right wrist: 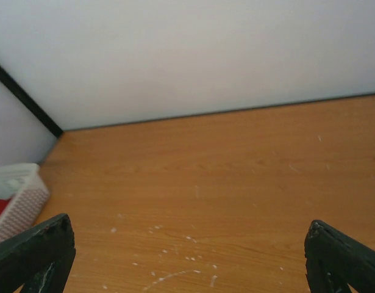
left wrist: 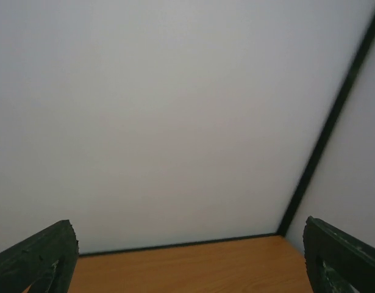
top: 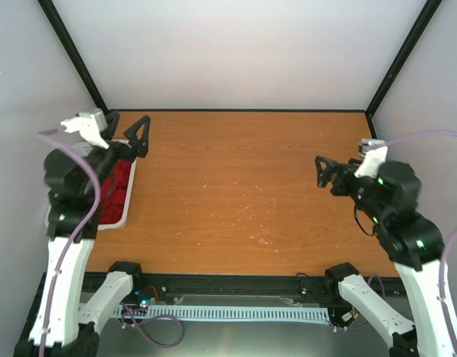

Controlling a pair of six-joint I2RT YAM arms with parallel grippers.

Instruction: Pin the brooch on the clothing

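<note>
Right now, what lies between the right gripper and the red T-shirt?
Between the right gripper and the red T-shirt, the top view shows only bare orange wooden tabletop with white scuffs, then the white mesh basket's wall.

No writing, label, brand mark, number or sign can be read in any view: none on the crumpled red fabric clothing [top: 118, 187], the white plastic mesh basket [top: 114, 221] at the left of the top view, or the orange-brown wooden table [top: 250, 171].
</note>
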